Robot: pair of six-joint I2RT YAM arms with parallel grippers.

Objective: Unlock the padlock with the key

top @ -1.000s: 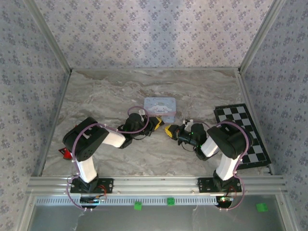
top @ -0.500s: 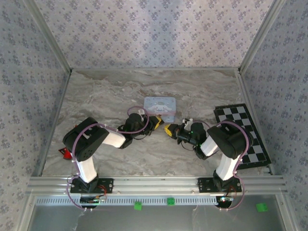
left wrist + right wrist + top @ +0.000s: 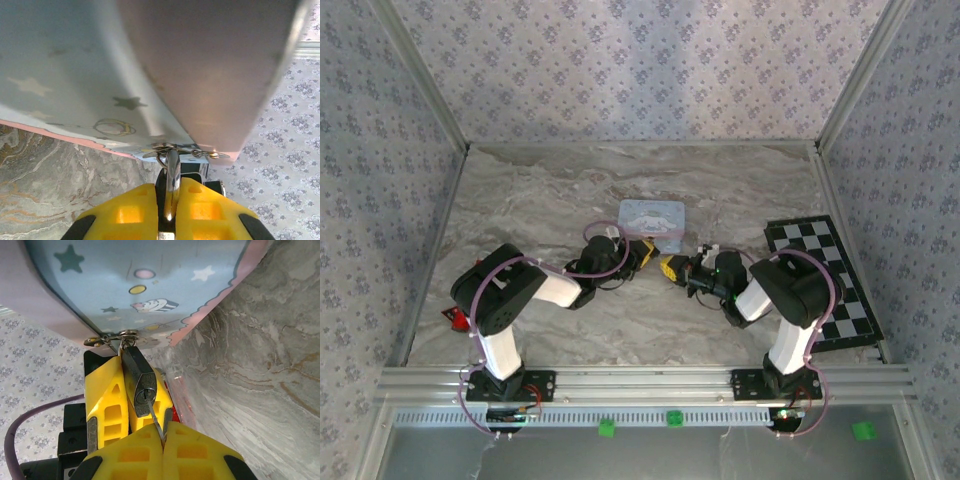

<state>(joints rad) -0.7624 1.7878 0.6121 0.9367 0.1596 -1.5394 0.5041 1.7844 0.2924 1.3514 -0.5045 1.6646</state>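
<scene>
i see the small dark blocky padlock [image 3: 139,377] hanging from the hasp of the pale blue pink-rimmed cartoon tin box [image 3: 150,275] on the grey marbled table [image 3: 540,200]. left gripper [image 3: 169,200] pinches its body. right gripper [image 3: 162,440] pinches the thin silver key [image 3: 156,421], blade meeting the keyhole.

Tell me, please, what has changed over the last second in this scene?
The right gripper, shut on the key, edged slightly left and farther from the bases, toward the left gripper holding the padlock. Nothing was grasped or released. The left gripper, padlock and tin stayed put.
</scene>
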